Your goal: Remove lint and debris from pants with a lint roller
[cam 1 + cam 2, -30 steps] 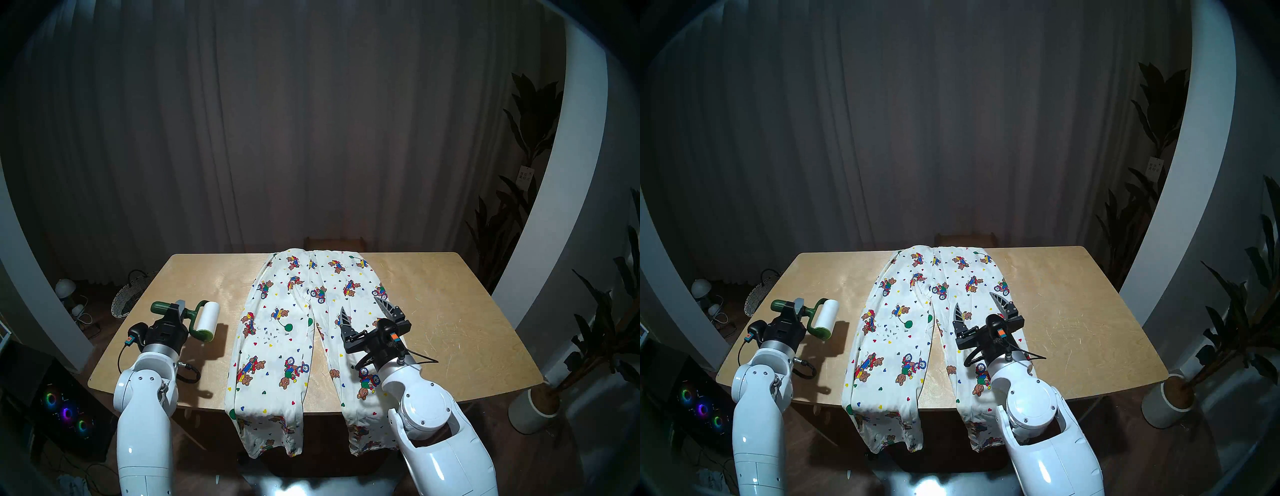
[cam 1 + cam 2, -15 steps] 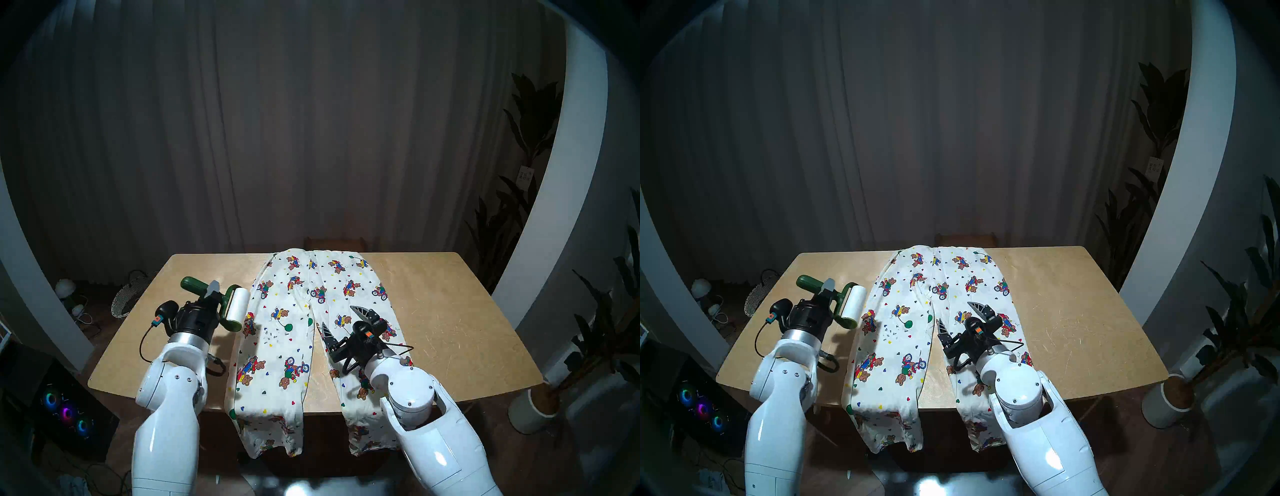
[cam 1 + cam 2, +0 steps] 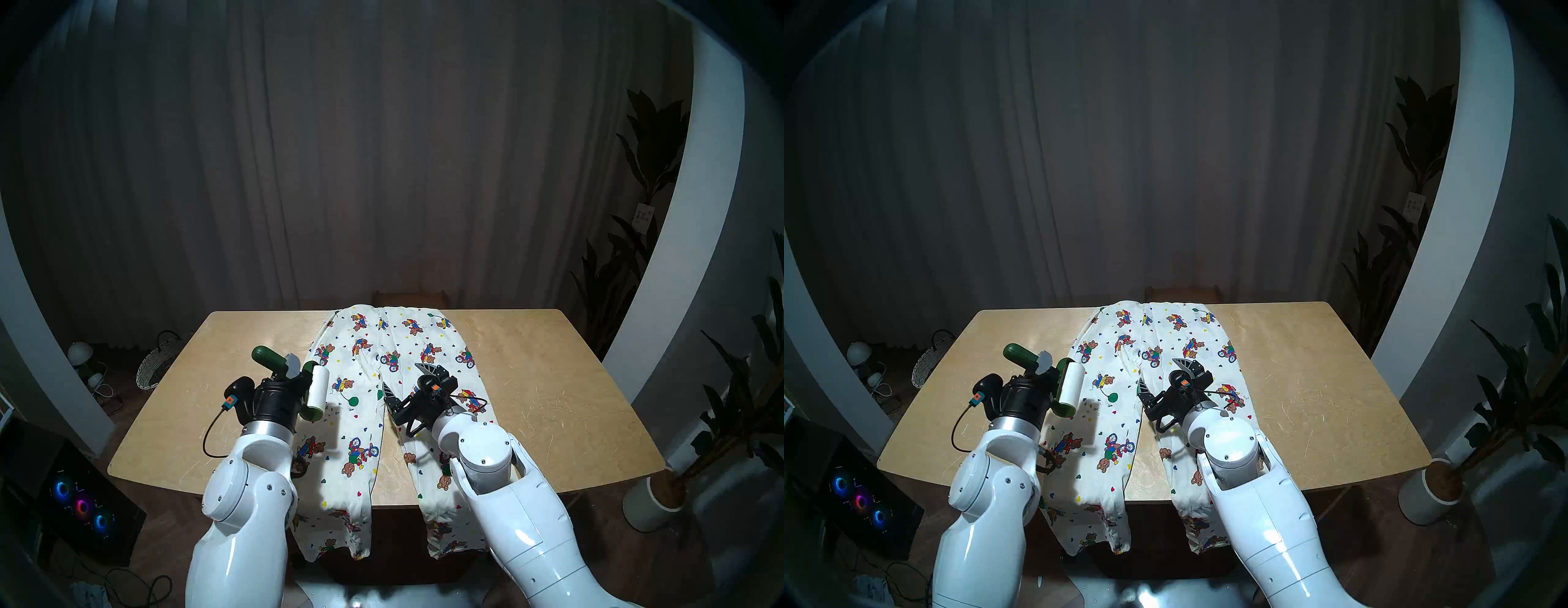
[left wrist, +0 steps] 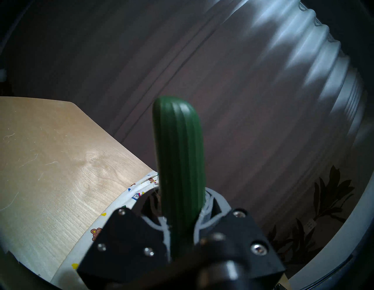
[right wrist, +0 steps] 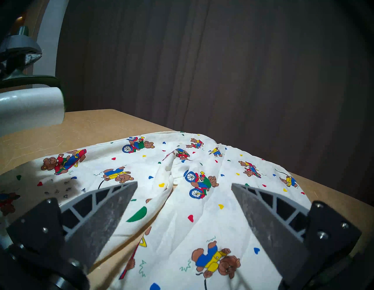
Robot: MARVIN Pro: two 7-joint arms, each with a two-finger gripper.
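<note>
Left gripper (image 3: 292,373) clamped lint roller (image 3: 318,392) above pants (image 3: 360,424) (lint (image 3: 1090,406) beneath); right gripper (image 3: 407,380) spread.

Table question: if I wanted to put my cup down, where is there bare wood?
Bare wood lies right of the pants, out to the table edge, and in the far left corner behind the lint roller. The middle is crowded: pants, both arms, and the open right end effector over the fabric.
</note>
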